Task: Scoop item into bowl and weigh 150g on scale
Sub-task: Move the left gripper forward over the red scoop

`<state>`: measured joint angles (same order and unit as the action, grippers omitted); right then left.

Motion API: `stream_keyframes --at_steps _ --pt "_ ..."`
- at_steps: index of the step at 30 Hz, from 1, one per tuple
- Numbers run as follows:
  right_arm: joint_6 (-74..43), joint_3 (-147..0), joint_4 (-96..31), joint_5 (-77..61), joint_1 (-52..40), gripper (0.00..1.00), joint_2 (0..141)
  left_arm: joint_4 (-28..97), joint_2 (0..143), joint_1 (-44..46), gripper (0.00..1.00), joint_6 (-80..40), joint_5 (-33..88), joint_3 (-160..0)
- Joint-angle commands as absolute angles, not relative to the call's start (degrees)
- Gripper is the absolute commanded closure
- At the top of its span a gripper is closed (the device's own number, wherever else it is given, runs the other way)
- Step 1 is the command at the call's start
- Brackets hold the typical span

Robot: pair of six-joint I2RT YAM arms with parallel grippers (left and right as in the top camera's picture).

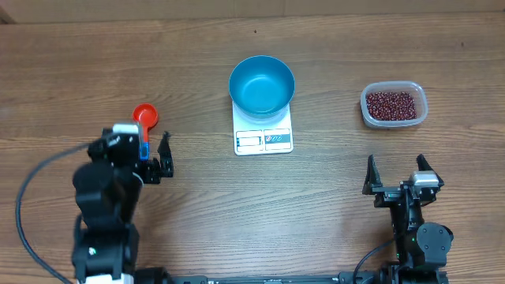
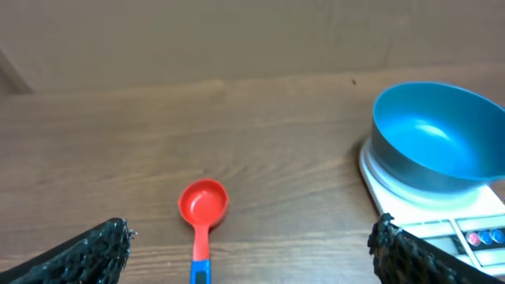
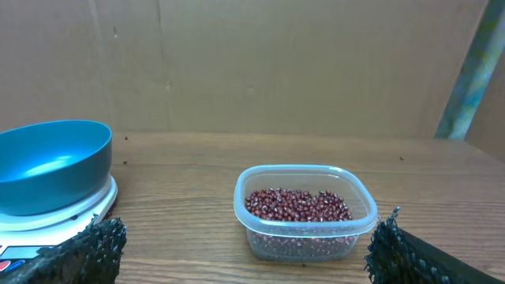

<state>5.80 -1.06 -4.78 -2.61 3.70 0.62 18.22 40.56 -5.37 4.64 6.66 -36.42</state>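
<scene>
Both grippers stand wide open, holding nothing. The left gripper (image 2: 252, 264) has the red scoop (image 2: 203, 207) lying in line with its gap. The right gripper (image 3: 245, 256) faces the beans (image 3: 298, 205) in their clear tub (image 3: 304, 169). Between the arms, the blue bowl (image 1: 262, 83) sits on the scale (image 1: 264, 140), whose markings are too small to read.

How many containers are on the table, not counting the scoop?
2: the blue bowl sits on the scale at centre; the clear tub of beans stands to its right. None seem hidden.
</scene>
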Motion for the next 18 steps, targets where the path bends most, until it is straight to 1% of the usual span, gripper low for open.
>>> stream_keyframes --at_steps 1,5,11,17,18 --pt "5.8 -0.4 -4.6 -2.7 3.5 0.00 0.2 22.0 46.5 -5.8 0.01 5.8 9.7 -45.3" --pt "5.9 -0.4 -4.6 -2.7 3.5 0.00 0.2 26.2 50.9 -5.8 0.00 6.0 15.6 -52.8" --pt "5.8 -0.4 -4.6 -2.7 3.5 0.00 0.2 34.0 58.0 -5.8 0.00 9.0 18.4 -65.5" --pt "5.9 -0.4 -4.6 -2.7 3.5 0.00 0.2 41.0 65.9 -5.8 0.00 9.2 26.6 -75.4" --pt "5.8 -0.4 -4.6 -2.7 3.5 0.00 0.2 44.0 68.0 -5.8 0.00 9.2 28.4 -78.3"
